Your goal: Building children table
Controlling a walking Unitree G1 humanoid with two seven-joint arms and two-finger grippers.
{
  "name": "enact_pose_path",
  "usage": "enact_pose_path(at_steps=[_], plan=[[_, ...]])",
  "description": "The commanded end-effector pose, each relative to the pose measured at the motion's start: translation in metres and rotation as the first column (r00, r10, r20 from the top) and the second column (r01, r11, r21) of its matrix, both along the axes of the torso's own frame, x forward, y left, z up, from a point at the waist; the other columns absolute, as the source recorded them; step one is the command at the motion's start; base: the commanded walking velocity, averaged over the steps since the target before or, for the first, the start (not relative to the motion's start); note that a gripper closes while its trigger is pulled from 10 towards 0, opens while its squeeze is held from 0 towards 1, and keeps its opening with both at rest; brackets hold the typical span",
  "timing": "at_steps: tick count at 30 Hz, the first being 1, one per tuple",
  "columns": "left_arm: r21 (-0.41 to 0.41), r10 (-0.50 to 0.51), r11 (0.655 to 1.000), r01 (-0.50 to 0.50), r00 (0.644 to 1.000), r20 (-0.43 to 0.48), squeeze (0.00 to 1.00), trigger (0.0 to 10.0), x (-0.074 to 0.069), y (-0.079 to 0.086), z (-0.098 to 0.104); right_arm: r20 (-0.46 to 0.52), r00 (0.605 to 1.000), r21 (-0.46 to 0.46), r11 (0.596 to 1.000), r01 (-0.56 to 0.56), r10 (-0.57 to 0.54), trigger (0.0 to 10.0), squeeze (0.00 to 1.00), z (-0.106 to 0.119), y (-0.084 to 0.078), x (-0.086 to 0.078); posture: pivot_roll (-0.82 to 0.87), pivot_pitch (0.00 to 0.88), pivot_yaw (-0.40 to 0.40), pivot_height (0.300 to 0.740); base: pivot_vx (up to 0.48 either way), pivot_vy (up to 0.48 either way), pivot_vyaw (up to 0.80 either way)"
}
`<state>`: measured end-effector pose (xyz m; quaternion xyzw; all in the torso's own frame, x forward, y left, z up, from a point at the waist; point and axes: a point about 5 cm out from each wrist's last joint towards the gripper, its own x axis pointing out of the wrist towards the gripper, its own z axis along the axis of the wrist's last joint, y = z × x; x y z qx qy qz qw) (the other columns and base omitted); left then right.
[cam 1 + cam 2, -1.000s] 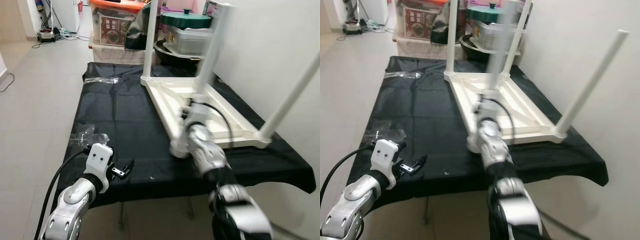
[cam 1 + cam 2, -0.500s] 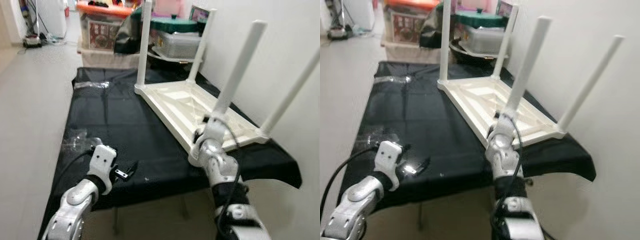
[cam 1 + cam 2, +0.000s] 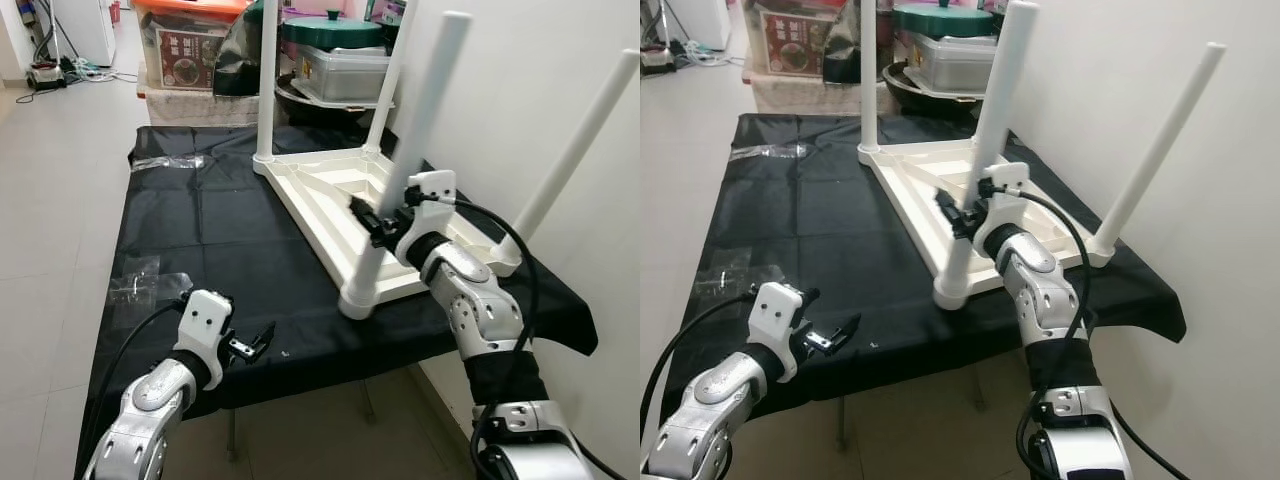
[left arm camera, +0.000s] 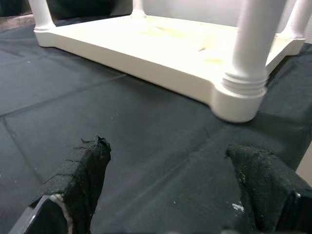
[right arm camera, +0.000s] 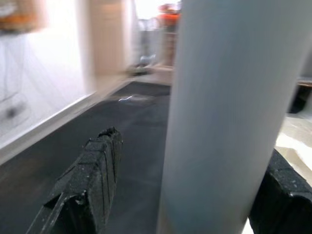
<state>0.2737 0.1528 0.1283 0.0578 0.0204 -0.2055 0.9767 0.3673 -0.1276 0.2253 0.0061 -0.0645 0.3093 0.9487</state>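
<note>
A white children's table [image 3: 322, 195] lies upside down on the black cloth, with its legs pointing up. The near leg [image 3: 410, 150] stands in the front corner socket [image 3: 357, 300]. My right gripper [image 3: 378, 226] is open at the lower half of this leg. In the right wrist view the leg [image 5: 229, 112] sits between the two fingers [image 5: 92, 170], with a gap on one side. My left gripper [image 3: 252, 343] is open just above the cloth near the front edge. It looks toward the corner socket [image 4: 239, 97] and holds nothing.
The black-clothed worktable [image 3: 220, 230] has its front edge close to me. Crumpled clear plastic bags [image 3: 145, 285] [image 3: 160, 162] lie on the cloth's left side. Storage boxes and a green-lidded pot [image 3: 335, 30] stand behind it. A white wall [image 3: 520, 90] runs along the right.
The camera has shifted. My right gripper moved a little higher at the near leg, which already stood upright at the table's front corner. The left gripper has hardly moved.
</note>
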Motion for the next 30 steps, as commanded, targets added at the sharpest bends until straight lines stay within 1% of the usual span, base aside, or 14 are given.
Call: enact_pose_path(at_steps=[1, 6, 10, 12, 16, 18, 20, 21, 22, 24, 25, 26, 27, 30], plan=[[0.006, -0.006, 1.000, 0.006, 1.000, -0.014, 0.00, 10.0, 0.001, -0.004, -0.004, 0.023, 0.988, -0.066, 0.986, -0.152, 0.154, 10.0, 0.00, 0.000, 0.008, 0.003, 0.14, 0.000, -0.175, 0.740, 0.000, 0.000, 0.00], [0.004, -0.005, 1.000, 0.005, 1.000, -0.011, 0.00, 10.0, 0.002, -0.006, -0.004, -0.023, 0.960, -0.114, 0.953, -0.281, 0.281, 10.0, 0.00, -0.009, 0.014, 0.004, 0.15, 0.000, -0.180, 0.740, 0.000, 0.000, 0.00], [0.006, 0.004, 1.000, -0.004, 1.000, -0.004, 0.00, 10.0, 0.001, -0.004, -0.002, -0.071, 0.931, -0.201, 0.909, -0.364, 0.357, 10.0, 0.00, -0.021, 0.041, 0.011, 0.19, 0.000, -0.204, 0.740, 0.000, 0.000, 0.00], [0.009, 0.014, 1.000, -0.014, 1.000, 0.000, 0.00, 10.0, 0.000, -0.001, 0.000, -0.074, 0.925, -0.192, 0.905, -0.379, 0.372, 0.0, 0.00, -0.020, 0.051, 0.014, 0.20, 0.000, -0.213, 0.740, 0.000, 0.000, 0.00], [0.010, 0.023, 1.000, -0.023, 1.000, 0.002, 0.00, 10.0, -0.001, 0.002, 0.000, -0.072, 0.952, -0.174, 0.936, -0.306, 0.298, 0.0, 0.00, -0.018, 0.050, 0.020, 0.20, 0.000, -0.217, 0.740, 0.000, 0.000, 0.00], [0.010, 0.029, 1.000, -0.029, 1.000, -0.001, 0.00, 10.0, -0.003, 0.004, -0.001, -0.092, 0.992, -0.195, 0.975, -0.106, 0.089, 0.0, 0.00, -0.022, 0.041, 0.031, 0.19, 0.000, -0.220, 0.740, 0.000, 0.000, 0.00], [0.009, 0.030, 1.000, -0.030, 1.000, -0.003, 0.00, 10.0, -0.004, 0.004, -0.002, -0.117, 0.992, -0.162, 0.987, 0.019, -0.038, 0.0, 0.00, -0.023, 0.034, 0.036, 0.19, 0.000, -0.220, 0.740, 0.000, 0.000, 0.00], [0.008, 0.032, 0.999, -0.032, 0.999, -0.005, 0.00, 10.0, -0.005, 0.005, -0.002, -0.172, 0.944, -0.144, 0.956, 0.258, -0.280, 0.0, 0.00, -0.029, 0.018, 0.041, 0.18, 0.000, -0.214, 0.740, 0.000, 0.000, 0.00], [0.008, 0.032, 0.999, -0.032, 0.999, -0.005, 0.00, 10.0, -0.005, 0.005, -0.002, -0.172, 0.944, -0.144, 0.956, 0.258, -0.280, 0.0, 0.00, -0.029, 0.018, 0.041, 0.18, 0.000, -0.214, 0.740, 0.000, 0.000, 0.00], [0.006, 0.033, 0.999, -0.033, 0.999, -0.009, 0.00, 10.0, -0.005, 0.005, -0.003, -0.260, 0.766, -0.127, 0.807, 0.577, -0.588, 0.0, 0.00, -0.045, -0.010, 0.039, 0.17, 0.000, -0.205, 0.740, 0.000, 0.000, 0.00], [0.006, 0.033, 0.999, -0.033, 0.999, -0.009, 0.00, 10.0, -0.005, 0.005, -0.003, -0.260, 0.766, -0.127, 0.807, 0.577, -0.588, 0.0, 0.00, -0.045, -0.010, 0.039, 0.17, 0.000, -0.205, 0.740, 0.000, 0.000, 0.00], [0.004, 0.032, 0.999, -0.032, 0.999, -0.011, 0.00, 10.0, -0.005, 0.004, -0.004, -0.290, 0.696, -0.121, 0.747, 0.654, -0.657, 0.0, 0.00, -0.057, -0.014, 0.032, 0.17, 0.000, -0.201, 0.740, 0.000, 0.000, 0.00], [0.003, 0.027, 1.000, -0.027, 1.000, -0.012, 0.00, 10.0, -0.004, 0.003, -0.004, -0.259, 0.680, -0.104, 0.719, 0.687, -0.686, 0.0, 0.00, -0.062, -0.012, 0.022, 0.17, 0.000, -0.193, 0.740, 0.000, 0.000, 0.00], [0.001, 0.022, 1.000, -0.022, 1.000, -0.012, 0.00, 10.0, -0.004, 0.001, -0.003, -0.242, 0.744, -0.054, 0.774, 0.631, -0.623, 0.0, 0.00, -0.064, 0.011, 0.000, 0.16, 0.000, -0.188, 0.740, 0.000, 0.000, 0.00]])
